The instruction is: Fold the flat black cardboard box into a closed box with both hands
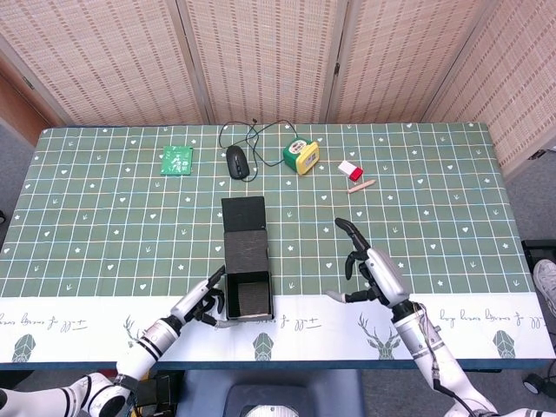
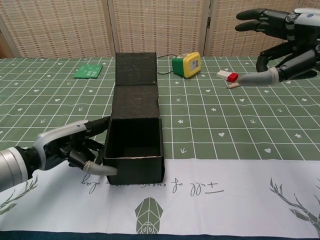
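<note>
cursive script on the white tablecloth border (image 2: 200,187), too loopy to read, perhaps decorative, no other legible text

The worktop (image 1: 104,226) wears a green cloth with a white grid, small hearts and a white front band printed with deer, and on it sit a matte black box (image 1: 246,257), a black mouse (image 1: 236,162), a green card (image 1: 177,160) and a yellow-and-green tub (image 1: 301,155).
</note>
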Controlling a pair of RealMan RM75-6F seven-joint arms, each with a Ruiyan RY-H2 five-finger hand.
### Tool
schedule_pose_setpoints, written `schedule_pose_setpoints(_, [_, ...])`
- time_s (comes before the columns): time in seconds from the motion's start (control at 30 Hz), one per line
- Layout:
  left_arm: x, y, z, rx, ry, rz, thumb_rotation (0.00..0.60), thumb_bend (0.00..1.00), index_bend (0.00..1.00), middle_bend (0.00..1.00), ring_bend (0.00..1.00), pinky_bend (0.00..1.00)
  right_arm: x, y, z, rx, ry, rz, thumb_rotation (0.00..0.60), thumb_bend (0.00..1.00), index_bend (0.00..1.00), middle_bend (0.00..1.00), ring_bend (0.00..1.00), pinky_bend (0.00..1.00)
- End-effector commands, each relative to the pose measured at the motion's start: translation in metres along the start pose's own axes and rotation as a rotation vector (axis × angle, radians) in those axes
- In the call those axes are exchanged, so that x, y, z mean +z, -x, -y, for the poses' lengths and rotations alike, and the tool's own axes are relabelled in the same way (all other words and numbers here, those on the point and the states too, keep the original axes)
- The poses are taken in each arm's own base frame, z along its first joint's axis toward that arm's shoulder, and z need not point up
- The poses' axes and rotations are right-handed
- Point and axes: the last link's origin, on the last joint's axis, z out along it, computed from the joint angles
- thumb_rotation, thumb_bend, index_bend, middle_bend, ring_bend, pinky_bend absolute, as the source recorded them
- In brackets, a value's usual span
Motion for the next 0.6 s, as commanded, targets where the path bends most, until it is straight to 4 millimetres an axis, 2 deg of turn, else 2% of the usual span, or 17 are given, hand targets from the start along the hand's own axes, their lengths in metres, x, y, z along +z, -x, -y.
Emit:
schedule_pose_setpoints(0.03, [0.003, 0.003, 0.001, -0.016, 0.003, -0.015, 0.600, 0.07, 0.06, 0.07, 0.66, 0.96, 0.001, 0.000, -0.003, 0.013, 0.012, -0.006, 0.600, 0.11, 0.00, 0.00, 0.65, 1.00])
schedule_pose_setpoints(0.13, [0.003, 0.004, 0.001, -0.035, 0.012, -0.027, 0.600, 0.07, 0.17, 0.17, 0.68, 0.96, 0.006, 0.000, -0.008, 0.062, 0.040, -0.016, 0.600, 0.11, 0.00, 0.03, 0.61, 1.00])
schedule_pose_setpoints(0.17, [0.003, 0.003, 0.000, -0.037, 0.017, -0.030, 0.600, 0.07, 0.21, 0.21, 0.68, 0.96, 0.008, 0.001, -0.009, 0.096, 0.059, -0.006, 0.600, 0.11, 0.00, 0.05, 0.56, 0.96])
schedule_pose_setpoints(0.27, [0.001, 0.000, 0.000, -0.040, 0.030, -0.035, 0.600, 0.07, 0.26, 0.27, 0.68, 0.96, 0.014, 0.001, -0.012, 0.183, 0.093, 0.023, 0.600, 0.13, 0.00, 0.09, 0.36, 0.68])
schedule_pose_setpoints(0.3, [0.000, -0.001, -0.001, -0.040, 0.036, -0.035, 0.600, 0.07, 0.27, 0.27, 0.68, 0.96, 0.018, 0.003, -0.012, 0.262, 0.110, 0.048, 0.600, 0.13, 0.00, 0.09, 0.30, 0.58])
schedule_pose_setpoints(0.37, [-0.002, -0.005, -0.003, -0.039, 0.047, -0.033, 0.600, 0.07, 0.28, 0.27, 0.68, 0.96, 0.025, 0.003, -0.012, 0.376, 0.131, 0.073, 0.600, 0.14, 0.00, 0.10, 0.23, 0.45])
schedule_pose_setpoints(0.5, [-0.008, -0.013, -0.015, -0.044, 0.091, -0.030, 0.600, 0.07, 0.28, 0.29, 0.68, 0.96, 0.042, 0.006, -0.014, 0.564, 0.157, 0.122, 0.600, 0.14, 0.00, 0.07, 0.15, 0.31])
schedule_pose_setpoints(0.6, [-0.011, -0.018, -0.026, -0.043, 0.126, -0.028, 0.600, 0.07, 0.29, 0.29, 0.68, 0.96, 0.054, 0.012, -0.013, 0.671, 0.160, 0.147, 0.600, 0.13, 0.00, 0.01, 0.11, 0.27])
